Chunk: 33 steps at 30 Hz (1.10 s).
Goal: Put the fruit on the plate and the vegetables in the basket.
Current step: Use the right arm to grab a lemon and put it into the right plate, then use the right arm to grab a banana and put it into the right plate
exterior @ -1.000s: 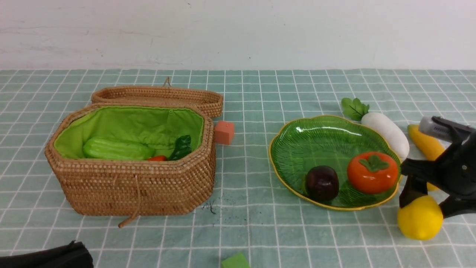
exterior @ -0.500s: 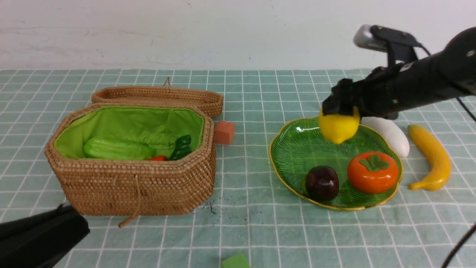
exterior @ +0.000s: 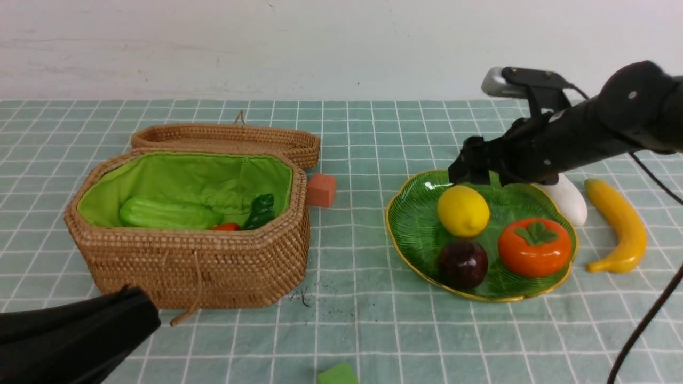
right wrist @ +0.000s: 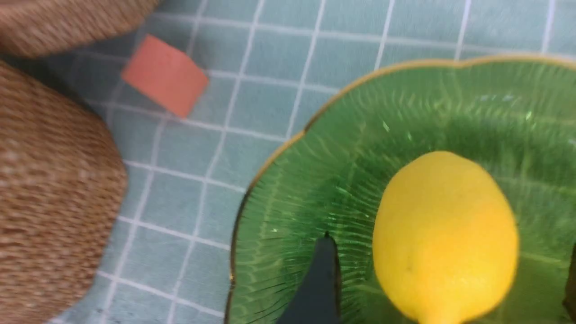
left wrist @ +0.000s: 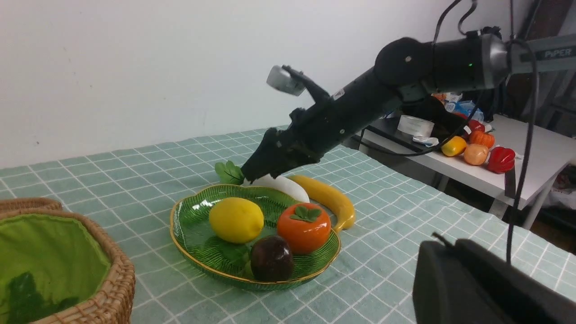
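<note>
Starting at the lower left of the front view, the left gripper (exterior: 125, 320) hung high above the table with its fingers pressed together, holding nothing. It looked harmless unless it swung into the wall of the basket (exterior: 187, 266) near it. Inside the basket lay a green gourd (exterior: 168, 213) and a half-hidden carrot (exterior: 224, 227).

Right of centre, the plate (exterior: 413, 224) held the lemon (exterior: 463, 210), a purple fruit (exterior: 462, 264) just beside it, and an orange fruit (exterior: 534, 246). The right gripper (exterior: 472, 173) hung just above the lemon, its fingers (right wrist: 317, 279) spread to either side and clear of it. That was the likely slip: a finger clipping the round lemon in lifting could roll it over the shallow rim.

At the right, the radish (exterior: 570, 202) lay by the plate's far edge, partly behind the arm. The banana (exterior: 619, 224) lay on the cloth. A low sweep of the arm might shove either one or jolt the plate.
</note>
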{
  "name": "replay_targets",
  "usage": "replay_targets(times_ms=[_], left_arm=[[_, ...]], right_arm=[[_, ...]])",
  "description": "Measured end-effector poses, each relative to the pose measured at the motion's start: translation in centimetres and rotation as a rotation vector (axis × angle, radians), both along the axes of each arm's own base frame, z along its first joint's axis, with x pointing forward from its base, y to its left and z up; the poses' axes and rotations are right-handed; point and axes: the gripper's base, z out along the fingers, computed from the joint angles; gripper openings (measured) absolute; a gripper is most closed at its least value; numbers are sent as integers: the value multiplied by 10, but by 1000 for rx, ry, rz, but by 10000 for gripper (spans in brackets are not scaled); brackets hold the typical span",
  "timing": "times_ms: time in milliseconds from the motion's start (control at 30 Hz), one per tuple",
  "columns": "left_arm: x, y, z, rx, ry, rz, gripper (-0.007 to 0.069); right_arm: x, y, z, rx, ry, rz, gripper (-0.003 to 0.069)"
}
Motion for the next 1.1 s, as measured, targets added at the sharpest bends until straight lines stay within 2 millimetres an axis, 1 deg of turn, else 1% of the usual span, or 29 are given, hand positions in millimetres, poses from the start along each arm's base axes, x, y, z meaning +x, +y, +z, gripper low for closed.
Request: replay_targets(times_ms=[67,100,133,167,200,233,267,300,333,367,467,567,600,733,800,867,933,1000,1033,1067,1100], left_arm=[[0,0,0,1,-1,0,18],[0,0,0,1,-1,0,18],[0,0,0,2,-2,0,18],[0,0,0,2,-2,0,20],[0,0,0,3,-2,0,20],[0,0,0,4,-2,0,20],[0,0,0,4,-2,0,20],[0,0,0,6,-2,0,21],[0,0,0,7,-1,0,21],[0,0,0,7,-1,0,21],[0,0,0,7,-1,0,21],[0,0,0,7,0,0,22],[0,0,-1,8,0,0,24],[0,0,-1,9,1,0,27],[0,0,-1,9,1,0,29],[0,0,-1,9,1,0,29],[0,0,-1,10,2,0,31],[0,0,-1,10,2,0,34],[0,0,-1,10,2,0,35],[0,0,-1,12,4,0,36],[0,0,-1,14,5,-1,36]], right_arm=[[-6,-17,17,29,6,-55,613],[-7,-20,18,36,12,-69,601],[-10,-30,24,47,28,-102,575],[-12,-56,28,50,67,-188,516],[-14,-70,26,42,103,-231,487],[-14,-88,20,26,147,-287,454],[-13,-98,16,20,166,-318,442],[-12,-122,2,2,232,-399,412],[-9,-138,-14,-20,284,-447,398],[-9,-143,-17,-21,291,-459,397],[-1,-165,-52,-45,366,-521,405],[7,-171,-74,-60,375,-536,436],[10,-172,-79,-61,368,-540,449],[15,-172,-89,-74,354,-528,470],[17,-171,-92,-95,340,-503,466],[18,-171,-94,-103,336,-494,456],[20,-172,-100,-116,333,-483,421],[21,-172,-105,-120,343,-479,366],[21,-172,-106,-121,345,-478,360],[22,-172,-107,-124,343,-474,323],[22,-172,-107,-128,342,-471,322]])
